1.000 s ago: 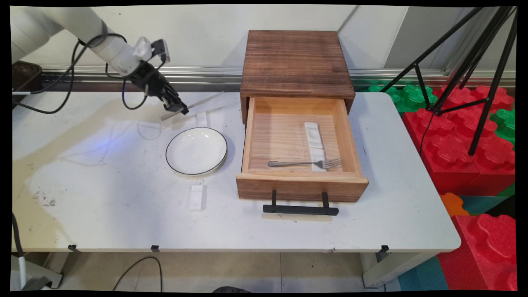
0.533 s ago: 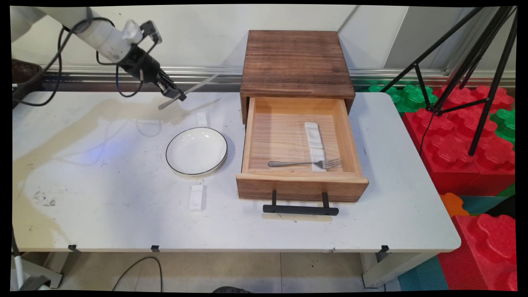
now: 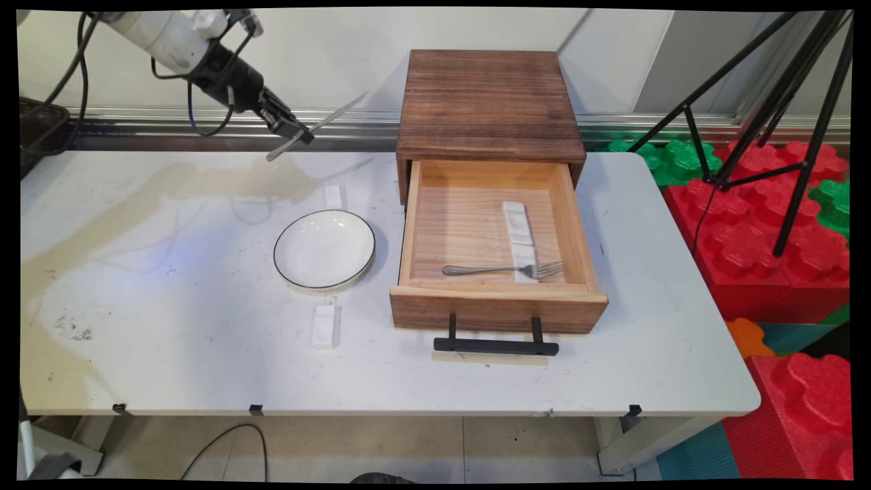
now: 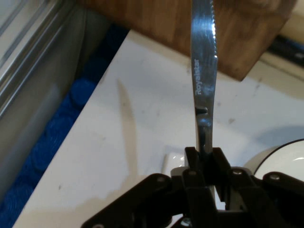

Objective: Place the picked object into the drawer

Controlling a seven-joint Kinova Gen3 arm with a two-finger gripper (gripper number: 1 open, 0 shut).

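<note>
My gripper (image 3: pixel 299 133) hangs high over the table's back left, shut on a metal table knife (image 3: pixel 338 114). The knife's blade (image 4: pixel 203 61) points up and right toward the wooden drawer box (image 3: pixel 486 102). In the hand view the fingers (image 4: pixel 192 159) clamp the knife's handle end. Below it on the table lie a small white rest (image 3: pixel 333 196) and a white plate (image 3: pixel 324 249) with a dark rim. The box's drawer (image 3: pixel 493 272) stands pulled open, holding a fork (image 3: pixel 503 269) laid across a long white rest (image 3: pixel 518 228).
Another small white rest (image 3: pixel 324 326) lies in front of the plate. The drawer's black handle (image 3: pixel 495 345) juts toward the table's near edge. A black tripod (image 3: pixel 769 102) and red and green foam blocks (image 3: pixel 776 231) stand to the right of the table.
The gripper has risen from just above the table to well over it, carrying the knife up and slightly right. Plate, rests and drawer have not moved.
</note>
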